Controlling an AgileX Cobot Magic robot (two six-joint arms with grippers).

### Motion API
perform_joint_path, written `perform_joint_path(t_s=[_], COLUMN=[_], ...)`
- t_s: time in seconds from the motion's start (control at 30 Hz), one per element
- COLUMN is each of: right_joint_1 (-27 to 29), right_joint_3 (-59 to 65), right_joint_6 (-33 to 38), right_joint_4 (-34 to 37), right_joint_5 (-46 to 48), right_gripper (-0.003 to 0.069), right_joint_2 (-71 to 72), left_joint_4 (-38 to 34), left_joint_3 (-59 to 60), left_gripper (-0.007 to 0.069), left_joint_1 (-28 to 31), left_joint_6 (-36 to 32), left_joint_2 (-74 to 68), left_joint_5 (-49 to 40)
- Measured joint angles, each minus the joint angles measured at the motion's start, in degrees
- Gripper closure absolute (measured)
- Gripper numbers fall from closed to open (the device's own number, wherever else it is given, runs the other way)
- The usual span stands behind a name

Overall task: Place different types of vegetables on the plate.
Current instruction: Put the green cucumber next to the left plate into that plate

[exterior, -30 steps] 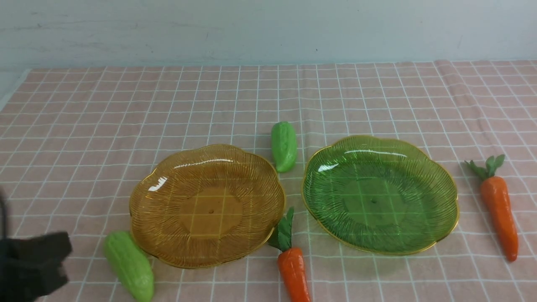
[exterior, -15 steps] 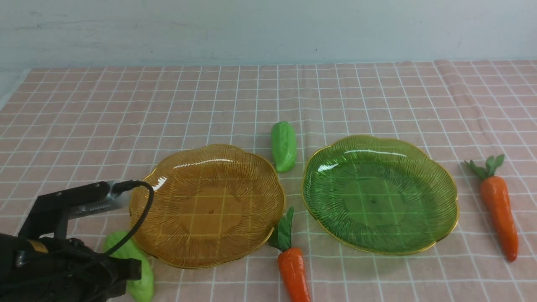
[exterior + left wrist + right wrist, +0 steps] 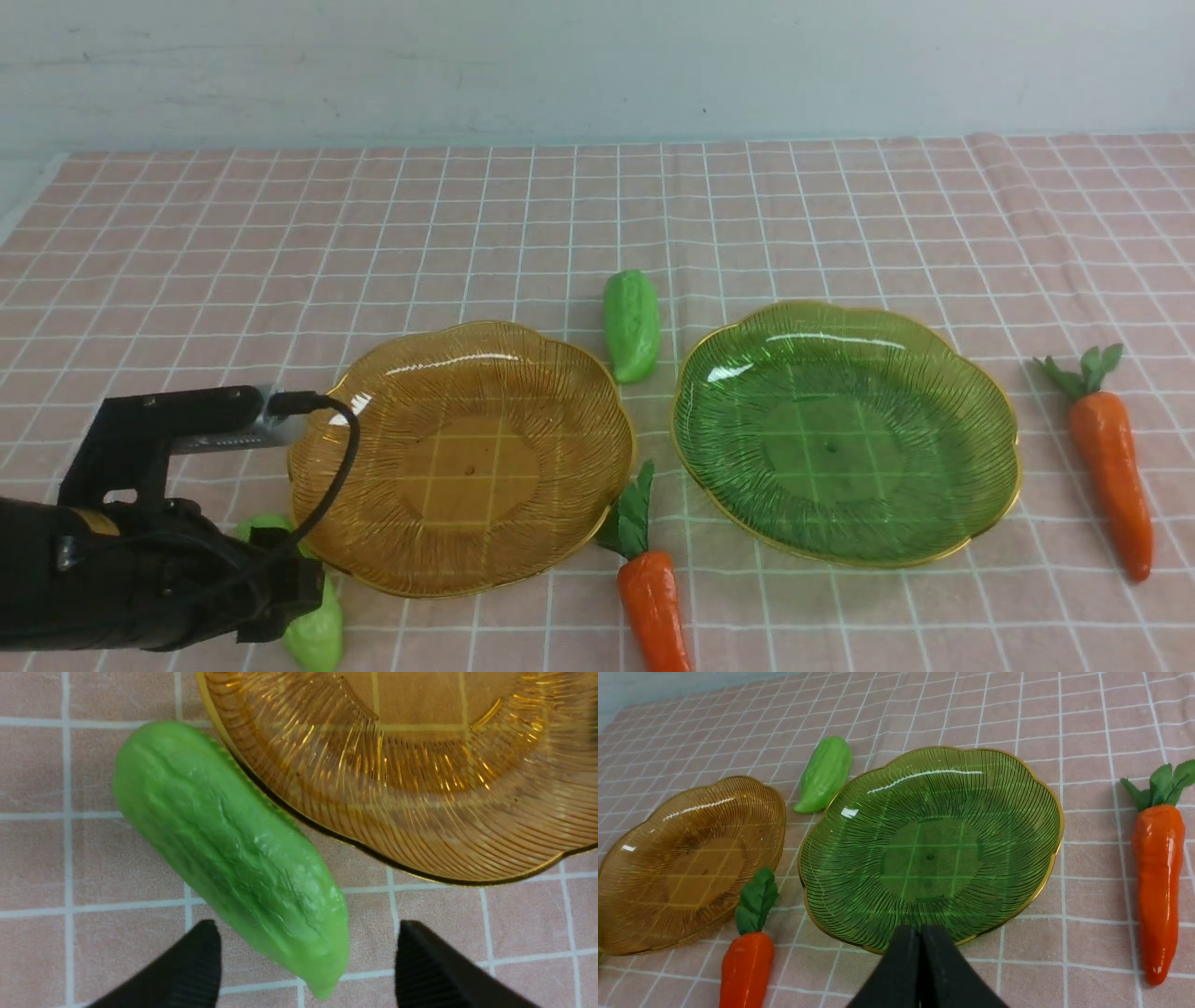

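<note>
A light-green gourd [image 3: 319, 637] lies on the cloth by the near left rim of the amber plate [image 3: 462, 457]. My left gripper [image 3: 285, 597] hangs over it, mostly hiding it in the front view. In the left wrist view the gripper [image 3: 306, 938] is open, its fingers [image 3: 196, 961] either side of the gourd's [image 3: 229, 844] near tip, not touching. A second gourd [image 3: 632, 325] lies between the amber plate and the green plate [image 3: 845, 434]. One carrot [image 3: 653, 607] lies in front between the plates, another [image 3: 1111, 471] right of the green plate. My right gripper [image 3: 920, 933] is shut and empty, near the green plate's [image 3: 931, 849] front rim.
Both plates hold nothing. The amber plate's rim [image 3: 420, 877] runs right beside the near gourd. A pink checked cloth [image 3: 597, 215] covers the table up to a pale wall at the back. The left arm's cable [image 3: 341, 467] loops over the amber plate's left rim.
My left arm has come in from the lower left corner and moved forward over the near gourd, now covering most of it. Vegetables and plates have not moved.
</note>
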State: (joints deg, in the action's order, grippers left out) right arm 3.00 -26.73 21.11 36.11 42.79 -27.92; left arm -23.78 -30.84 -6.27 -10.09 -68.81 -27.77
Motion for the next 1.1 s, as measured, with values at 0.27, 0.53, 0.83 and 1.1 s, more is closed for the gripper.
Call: perform_joint_path(t_s=[0.27,0.53,0.83,1.1], right_joint_1=[0.0,0.0,0.0,0.0], right_joint_3=[0.0,0.0,0.0,-2.0], right_joint_6=[0.2,0.3,0.3,-1.1], right_joint_4=[0.7,0.9,1.0,-1.1], right_joint_5=[-0.1,-0.1,-0.2,1.1], right_gripper=[0.0674,0.0674,0.0674,0.0674], right_joint_2=[-0.1,-0.1,-0.1,-0.4], left_joint_4=[-0.2,-0.4,-0.5,5.8], left_joint_3=[0.0,-0.1,-0.4,-0.6], left_gripper=[-0.0014,0.0003,0.0336,0.0373], left_joint_1=[0.0,0.0,0.0,0.0], left_joint_6=[0.0,0.0,5.5,11.1], left_joint_2=[-7.8,-13.5,-13.9,-9.1], left_joint_5=[1.6,4.7,5.8,0.9])
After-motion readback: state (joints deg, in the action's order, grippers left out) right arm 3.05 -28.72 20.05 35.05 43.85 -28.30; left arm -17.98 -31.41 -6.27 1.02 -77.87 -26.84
